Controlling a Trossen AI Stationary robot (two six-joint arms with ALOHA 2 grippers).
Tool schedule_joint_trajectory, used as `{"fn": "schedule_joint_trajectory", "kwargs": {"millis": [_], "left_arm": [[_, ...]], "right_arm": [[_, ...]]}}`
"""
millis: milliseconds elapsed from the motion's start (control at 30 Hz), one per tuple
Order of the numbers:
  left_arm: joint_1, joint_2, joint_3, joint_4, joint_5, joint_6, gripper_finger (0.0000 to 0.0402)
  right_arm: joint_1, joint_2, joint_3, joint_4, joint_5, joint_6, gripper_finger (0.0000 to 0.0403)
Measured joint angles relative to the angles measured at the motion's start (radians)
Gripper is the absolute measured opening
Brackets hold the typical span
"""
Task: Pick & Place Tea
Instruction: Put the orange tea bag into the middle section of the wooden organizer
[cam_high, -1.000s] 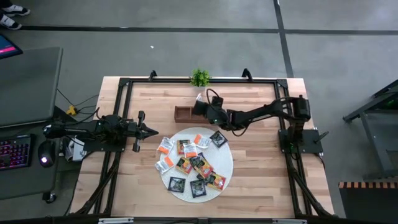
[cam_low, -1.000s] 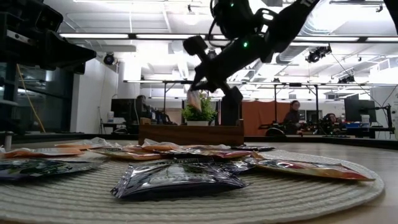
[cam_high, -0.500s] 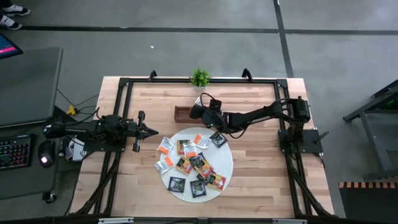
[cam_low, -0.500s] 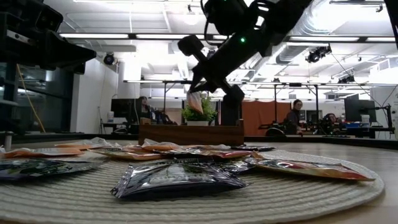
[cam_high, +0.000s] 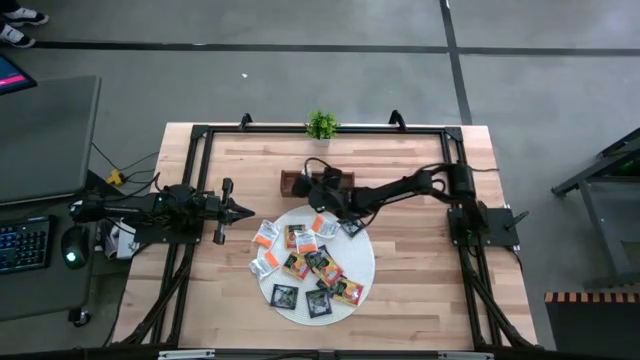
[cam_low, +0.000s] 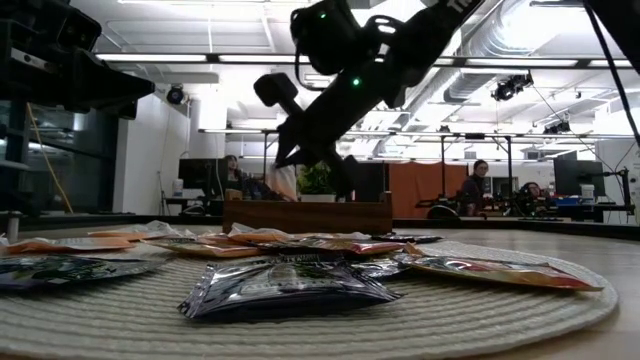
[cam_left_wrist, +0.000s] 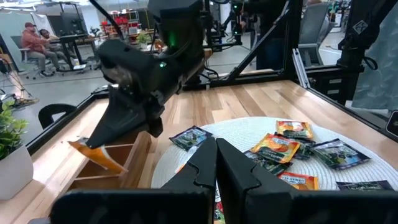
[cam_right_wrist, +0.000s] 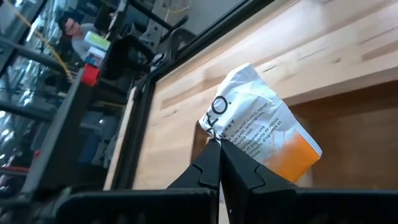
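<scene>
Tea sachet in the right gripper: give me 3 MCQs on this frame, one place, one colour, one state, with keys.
1. Where is the right gripper?
A. Over the wooden tray
B. Over the middle of the round mat
C. Beside the keyboard

2. What colours is the held sachet?
A. Black all over
B. White with an orange part
C. Green and blue

3. What is the left gripper doing?
A. Holding a sachet
B. Pressing on the tray
C. Shut and empty, waiting left of the mat

Key:
1. A: the high view shows it above the wooden tray, just off the round mat.
2. B: the right wrist view shows white printed wrapping with an orange lower corner.
3. C: the left wrist view shows its fingers together with nothing between them.
</scene>
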Motion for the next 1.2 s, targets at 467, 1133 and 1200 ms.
{"fn": "schedule_joint_trajectory", "kwargs": {"millis": [467, 1133, 1200], "left_arm": [[0.000, 0.000, 0.000, 0.000, 0.000, 0.000, 0.0001], [0.000, 0.000, 0.000, 0.000, 0.000, 0.000, 0.0001], [0.000, 0.000, 0.000, 0.000, 0.000, 0.000, 0.0001]], "right_arm": [[-0.026, -0.004, 0.000, -0.102, 0.032, -0.003, 0.0000], [-0.047, -0.025, -0.001, -0.242, -0.017, 0.010, 0.0000], [-0.048, -0.025, -0.001, -0.244, -0.016, 0.008, 0.0000]]}}
